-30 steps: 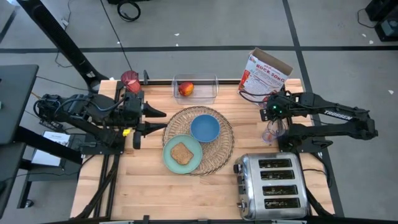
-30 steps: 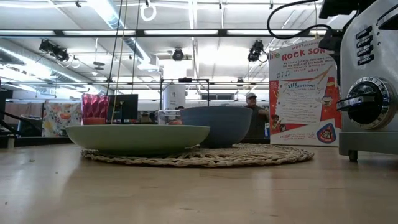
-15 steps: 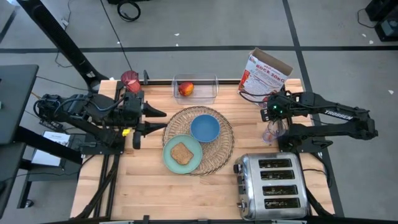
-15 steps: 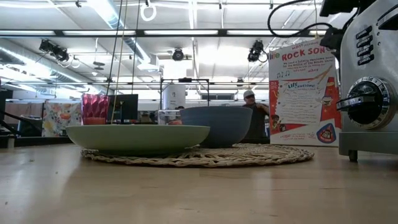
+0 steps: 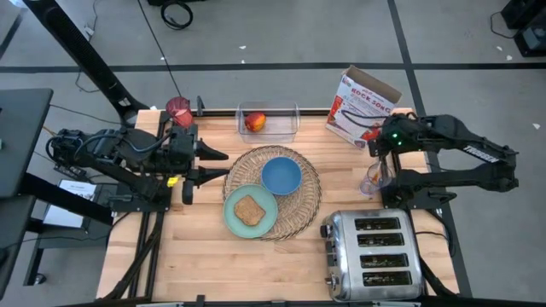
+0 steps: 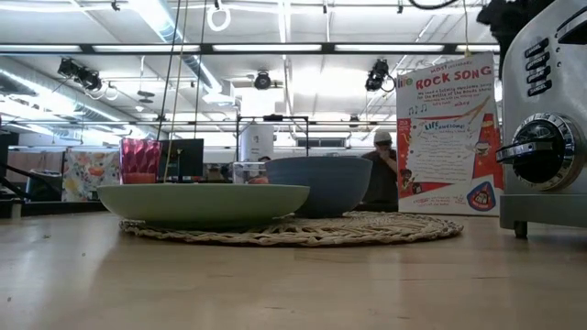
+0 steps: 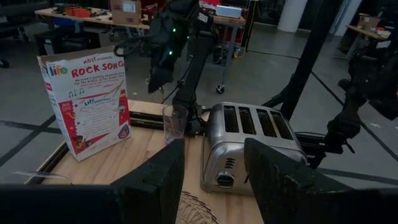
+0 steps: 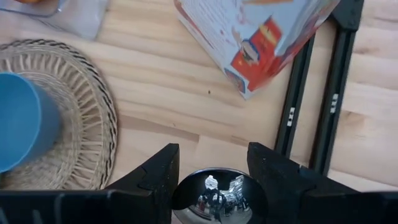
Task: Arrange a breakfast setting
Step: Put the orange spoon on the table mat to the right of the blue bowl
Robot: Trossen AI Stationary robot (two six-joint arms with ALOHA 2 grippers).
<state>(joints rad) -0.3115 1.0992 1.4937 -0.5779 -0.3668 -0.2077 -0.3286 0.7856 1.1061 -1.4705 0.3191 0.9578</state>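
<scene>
The round wicker placemat (image 5: 271, 192) lies mid-table. On it rest the mint-green plate (image 5: 250, 211) with the toast slice (image 5: 248, 210) and the blue bowl (image 5: 281, 176). The red-yellow apple (image 5: 254, 122) sits in a clear tub (image 5: 267, 121) at the far edge. The red translucent cup (image 5: 178, 107) stands at the far left. A clear glass (image 5: 373, 181) stands right of the placemat. My right gripper (image 8: 214, 155) is partly closed above it, pointing down, with something shiny between its fingers and the glass's mouth (image 8: 217, 196) well below. My left gripper (image 5: 215, 165) is open and empty, left of the placemat. No orange-handled utensil shows.
A chrome toaster (image 5: 374, 254) stands at the near right. A cereal box (image 5: 363, 104) stands at the far right, close to my right arm. A black rail (image 5: 213, 110) runs along the far edge. Bare wood lies in front of the plate. A person (image 6: 381, 174) stands in the room behind.
My right gripper has risen and drawn a little toward the table's far right, above the clear glass, which has stayed in place.
</scene>
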